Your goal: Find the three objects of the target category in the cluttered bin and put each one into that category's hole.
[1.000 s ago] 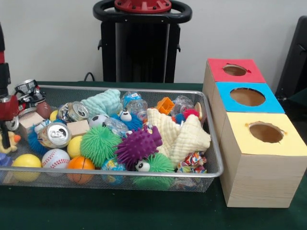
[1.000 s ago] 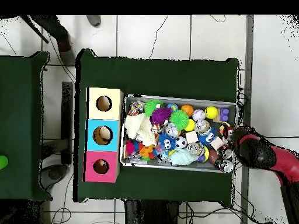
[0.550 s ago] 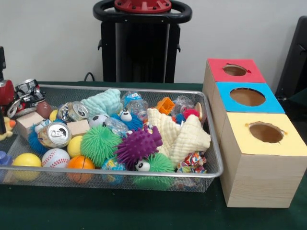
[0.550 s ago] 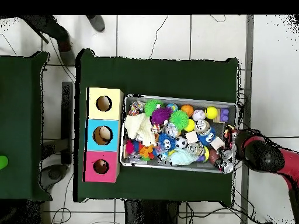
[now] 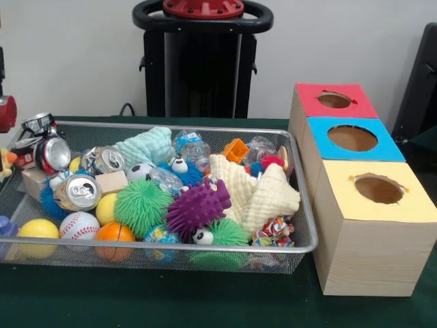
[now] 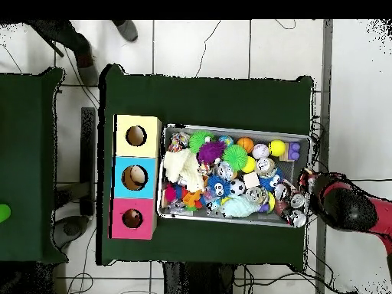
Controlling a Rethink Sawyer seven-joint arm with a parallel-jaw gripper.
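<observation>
**Silver cans piled at the arm's end of the bin**

Silver metal is what you look for in the front view: the cans sit together at the left end of the wire-mesh bin (image 5: 300, 205). One can (image 5: 78, 192) lies on its side with its ring-pull top towards you. A second can (image 5: 104, 158) lies just behind it. A dented can (image 5: 52, 152) is tilted against the bin's left wall, its shiny base showing. Only a red part of the arm (image 5: 5, 113) shows, at the left edge, above and beside the dented can. The gripper itself is out of frame here. Three wooden boxes stand to the right of the bin, topped red (image 5: 334, 100), blue (image 5: 352, 138) and yellow (image 5: 377, 188), each with a round hole.

From overhead, the red and black arm (image 6: 344, 208) hangs over the bin's right end on the green bench (image 6: 207, 99). The cans (image 6: 295, 207) lie just beside it. The arm's head covers the gripper, so you cannot tell whether it is clenched or released.
</observation>
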